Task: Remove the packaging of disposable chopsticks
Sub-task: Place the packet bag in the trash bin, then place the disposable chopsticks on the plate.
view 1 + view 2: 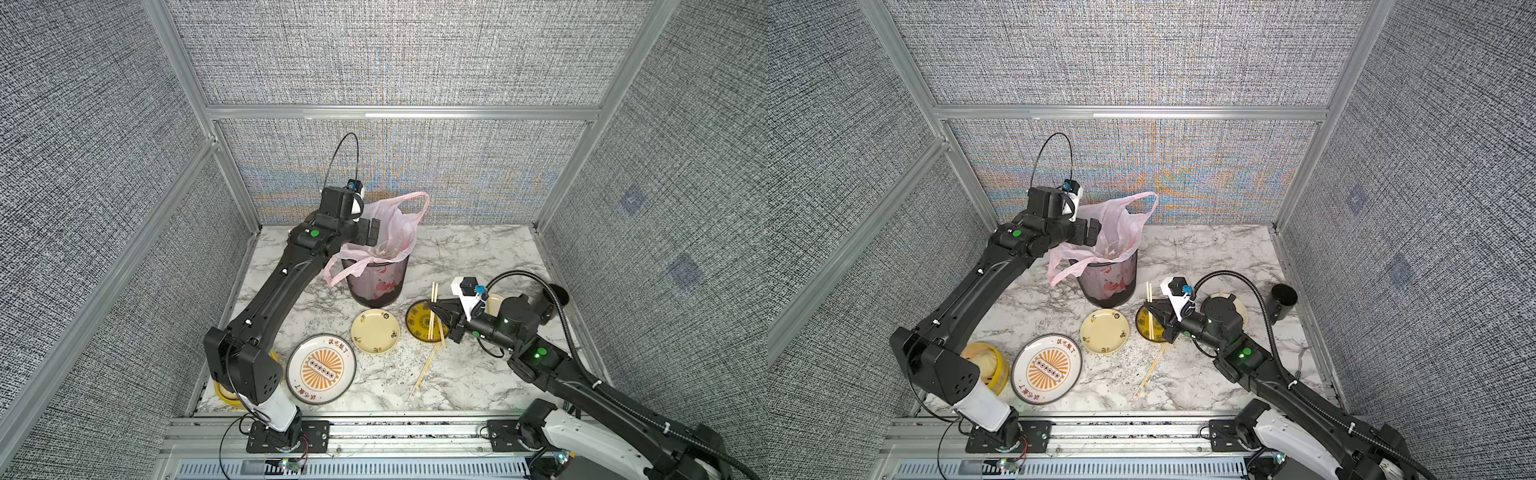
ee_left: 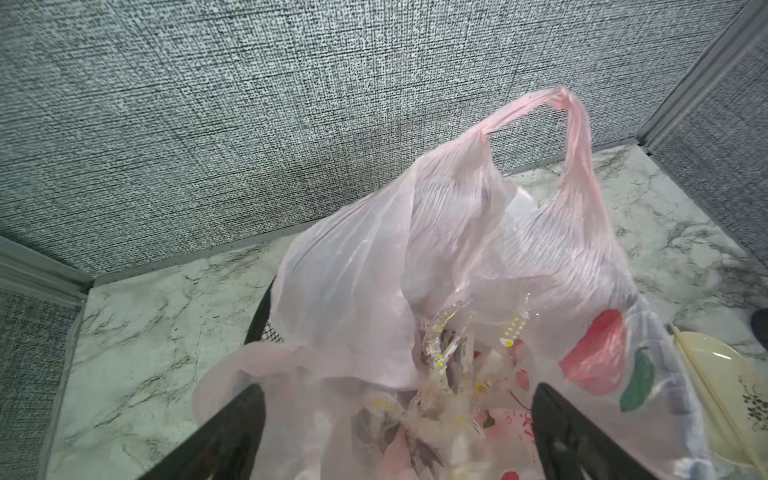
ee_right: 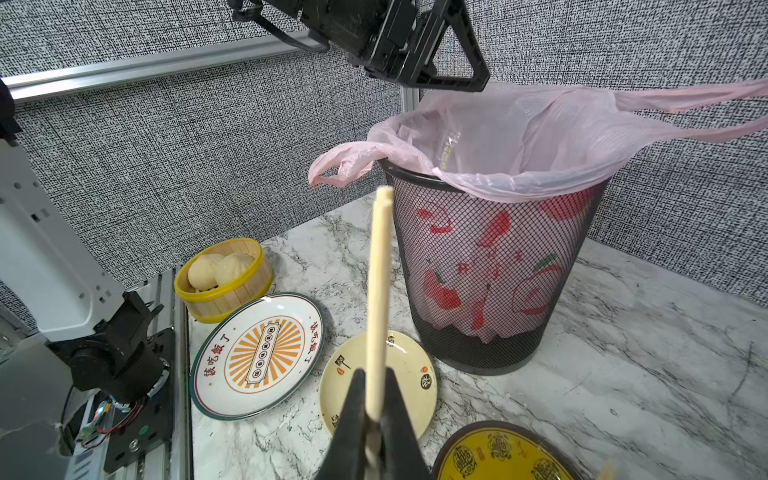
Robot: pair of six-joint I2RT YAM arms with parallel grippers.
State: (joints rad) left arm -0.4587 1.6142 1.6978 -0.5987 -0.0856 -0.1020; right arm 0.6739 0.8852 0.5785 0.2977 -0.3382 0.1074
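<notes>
The left tool hangs wide apart over the pink plastic bag. The right tool is clamped on thin pale bamboo chopsticks. They poke far out, so they may slip and drop.

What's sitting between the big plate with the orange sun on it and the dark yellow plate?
A small cream plate sits between the big sun plate and the dark yellow plate. Both top views show it.

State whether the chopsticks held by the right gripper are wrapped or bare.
Bare: the right wrist view shows the chopsticks, clamped in the right gripper, as plain pale wood, no sleeve or print.
</notes>
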